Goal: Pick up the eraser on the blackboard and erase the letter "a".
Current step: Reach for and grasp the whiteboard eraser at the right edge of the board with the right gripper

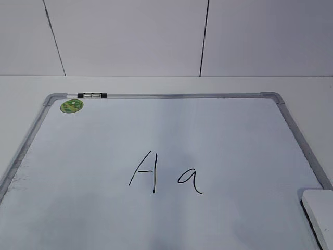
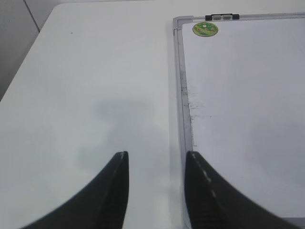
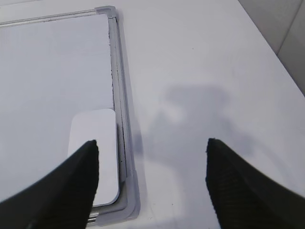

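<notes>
The blackboard (image 1: 166, 140) is a white dry-erase board with a grey frame, lying flat on the table. A lowercase "a" (image 1: 190, 180) is written right of a capital "A" (image 1: 145, 171) near its middle. The white eraser (image 1: 318, 211) lies at the board's near right corner; it also shows in the right wrist view (image 3: 97, 143). My right gripper (image 3: 151, 148) is open and empty, above the board's right frame, its left finger over the eraser. My left gripper (image 2: 156, 160) is open and empty, over the board's left frame (image 2: 181, 95). Neither gripper shows in the exterior view.
A black-and-clear marker pen (image 1: 92, 95) lies on the board's far frame beside a round green sticker (image 1: 72, 106). White table (image 2: 86, 76) lies left of the board and more white table (image 3: 200, 71) lies right of it. A white panelled wall (image 1: 130, 36) stands behind.
</notes>
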